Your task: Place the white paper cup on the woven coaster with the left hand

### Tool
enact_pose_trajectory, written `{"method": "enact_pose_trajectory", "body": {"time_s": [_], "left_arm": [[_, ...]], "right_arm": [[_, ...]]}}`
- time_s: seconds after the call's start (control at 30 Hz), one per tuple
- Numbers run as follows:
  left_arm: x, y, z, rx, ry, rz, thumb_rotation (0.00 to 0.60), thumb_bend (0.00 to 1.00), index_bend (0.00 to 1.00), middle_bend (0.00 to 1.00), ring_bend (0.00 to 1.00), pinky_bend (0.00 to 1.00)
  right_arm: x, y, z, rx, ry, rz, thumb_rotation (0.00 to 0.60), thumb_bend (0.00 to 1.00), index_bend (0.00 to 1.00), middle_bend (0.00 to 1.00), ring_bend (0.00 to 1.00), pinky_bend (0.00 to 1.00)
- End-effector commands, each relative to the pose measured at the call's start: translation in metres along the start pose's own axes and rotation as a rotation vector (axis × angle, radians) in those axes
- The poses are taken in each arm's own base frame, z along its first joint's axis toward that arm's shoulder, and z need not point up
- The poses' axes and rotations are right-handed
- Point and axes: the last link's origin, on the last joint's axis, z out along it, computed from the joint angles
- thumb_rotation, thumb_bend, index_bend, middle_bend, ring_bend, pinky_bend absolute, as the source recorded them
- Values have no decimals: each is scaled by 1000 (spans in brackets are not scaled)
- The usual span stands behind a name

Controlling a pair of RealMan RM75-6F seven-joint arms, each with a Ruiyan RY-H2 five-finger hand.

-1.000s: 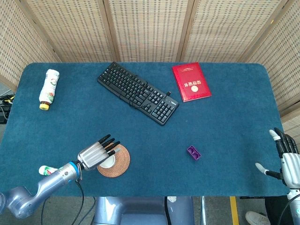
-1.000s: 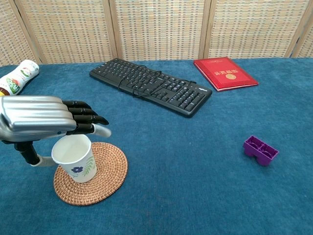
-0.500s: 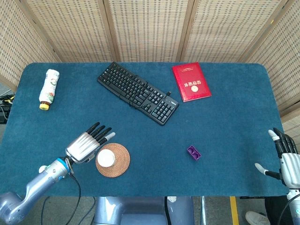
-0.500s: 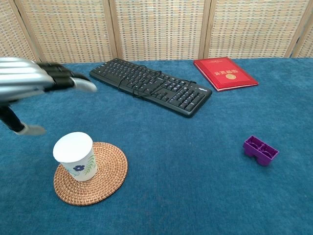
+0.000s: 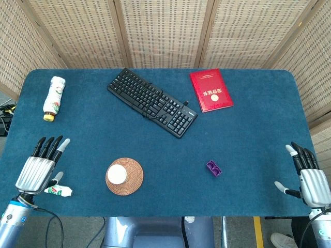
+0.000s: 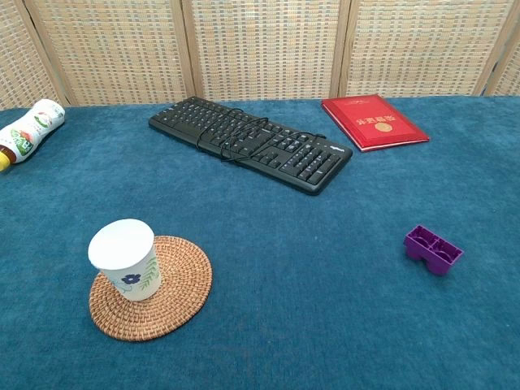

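Observation:
The white paper cup (image 6: pixel 124 260) with a small flower print stands upright on the round woven coaster (image 6: pixel 173 294), toward its left side; from above the cup (image 5: pixel 117 173) sits on the coaster (image 5: pixel 133 177) too. My left hand (image 5: pixel 39 166) is far to the left of the cup near the table's front left edge, fingers spread, holding nothing. My right hand (image 5: pixel 308 179) hangs at the front right corner, fingers apart and empty. Neither hand shows in the chest view.
A black keyboard (image 5: pixel 151 102) lies diagonally at the back centre, a red booklet (image 5: pixel 210 90) to its right. A bottle (image 5: pixel 54 97) lies on its side at the back left. A small purple block (image 5: pixel 213 168) sits right of the coaster. A small tube (image 5: pixel 58 190) lies beside my left hand.
My left hand let go of the cup, lifted and drew back far to the left, out of the chest view. The cup stays on the coaster. The right hand shifted slightly.

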Motion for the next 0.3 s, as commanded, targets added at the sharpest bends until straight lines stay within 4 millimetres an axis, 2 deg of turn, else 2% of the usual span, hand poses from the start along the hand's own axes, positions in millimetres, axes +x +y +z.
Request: {"method": "enact_pose_trajectory", "body": {"time_s": [0.03, 0.3], "left_arm": [[-7, -7, -17, 41, -2, -25, 600, 285, 0, 0, 0, 0], [-20, -19, -38, 88, -28, -60, 600, 283, 0, 0, 0, 0]], "right_arm": [[-4, -6, 1, 17, -13, -13, 600, 81, 37, 0, 0, 0], [-12, -16, 2, 45, -35, -40, 600, 81, 35, 0, 0, 0]]}}
